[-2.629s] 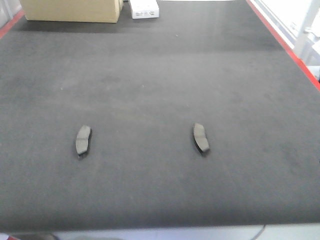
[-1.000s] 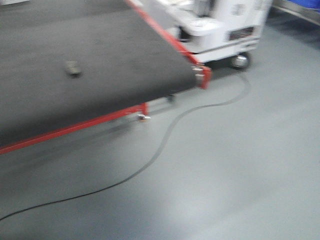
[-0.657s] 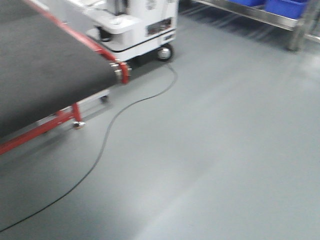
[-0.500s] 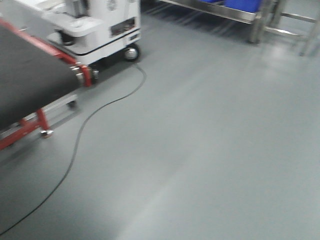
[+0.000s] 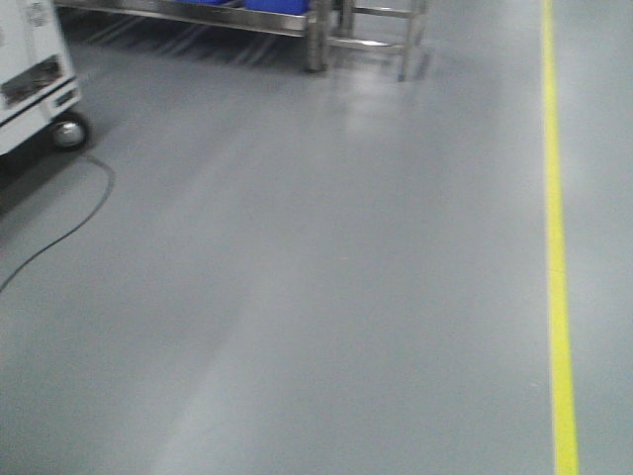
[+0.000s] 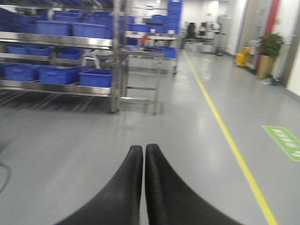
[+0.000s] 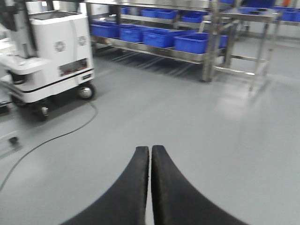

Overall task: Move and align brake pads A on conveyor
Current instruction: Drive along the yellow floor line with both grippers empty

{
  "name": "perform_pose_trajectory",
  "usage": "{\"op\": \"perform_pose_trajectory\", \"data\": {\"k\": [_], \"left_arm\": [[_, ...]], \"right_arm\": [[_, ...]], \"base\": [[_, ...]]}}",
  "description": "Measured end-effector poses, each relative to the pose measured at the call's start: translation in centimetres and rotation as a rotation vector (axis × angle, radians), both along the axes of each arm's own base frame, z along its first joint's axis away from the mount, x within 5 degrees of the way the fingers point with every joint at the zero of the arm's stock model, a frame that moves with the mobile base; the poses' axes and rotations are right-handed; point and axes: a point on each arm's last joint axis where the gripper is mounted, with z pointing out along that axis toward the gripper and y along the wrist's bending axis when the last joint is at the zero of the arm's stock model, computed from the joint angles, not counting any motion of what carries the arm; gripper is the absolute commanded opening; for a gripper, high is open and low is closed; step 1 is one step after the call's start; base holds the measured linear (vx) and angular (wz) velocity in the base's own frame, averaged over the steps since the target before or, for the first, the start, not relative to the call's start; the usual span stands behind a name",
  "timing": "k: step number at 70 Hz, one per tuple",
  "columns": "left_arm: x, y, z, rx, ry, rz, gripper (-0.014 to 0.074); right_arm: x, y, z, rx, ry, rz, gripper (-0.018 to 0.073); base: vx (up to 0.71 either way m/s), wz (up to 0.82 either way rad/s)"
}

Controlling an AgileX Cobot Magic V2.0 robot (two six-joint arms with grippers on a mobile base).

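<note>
Transit seems your step: left gripper (image 6: 143,148) and right gripper (image 7: 150,149) are pressed together, empty, over grey floor (image 5: 326,297). Next you must find brake pads A.

The left edge cuts off the white cart (image 5: 30,61), the far edge the steel rack (image 5: 316,30); the left claw (image 6: 143,148) and right claw (image 7: 150,149) lose their bases at the near edge.
</note>
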Motion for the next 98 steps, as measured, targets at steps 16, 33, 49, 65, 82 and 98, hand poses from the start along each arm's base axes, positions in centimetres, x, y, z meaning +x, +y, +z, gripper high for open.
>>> {"op": "perform_pose_trajectory", "data": {"k": [16, 33, 49, 65, 82, 98], "left_arm": [[0.00, 0.00, 0.00, 0.000, 0.000, 0.000, -0.0006], [0.00, 0.00, 0.00, 0.000, 0.000, 0.000, -0.0006], [0.00, 0.00, 0.00, 0.000, 0.000, 0.000, -0.0006], [0.00, 0.00, 0.00, 0.000, 0.000, 0.000, -0.0006], [0.00, 0.00, 0.00, 0.000, 0.000, 0.000, -0.0006], [0.00, 0.00, 0.00, 0.000, 0.000, 0.000, -0.0006]], "right_arm": [[0.00, 0.00, 0.01, 0.000, -0.001, 0.000, -0.0006], [0.00, 0.00, 0.01, 0.000, -0.001, 0.000, -0.0006], [0.00, 0.00, 0.01, 0.000, -0.001, 0.000, -0.0006], [0.00, 0.00, 0.00, -0.001, 0.000, 0.000, -0.0006], [0.00, 0.00, 0.00, -0.001, 0.000, 0.000, -0.0006], [0.00, 0.00, 0.00, -0.001, 0.000, 0.000, -0.0006]], "base": [[0.12, -0.75], [0.16, -0.81], [0.20, -0.59], [0.25, -0.32], [0.33, -0.08], [0.42, 0.08]]}}
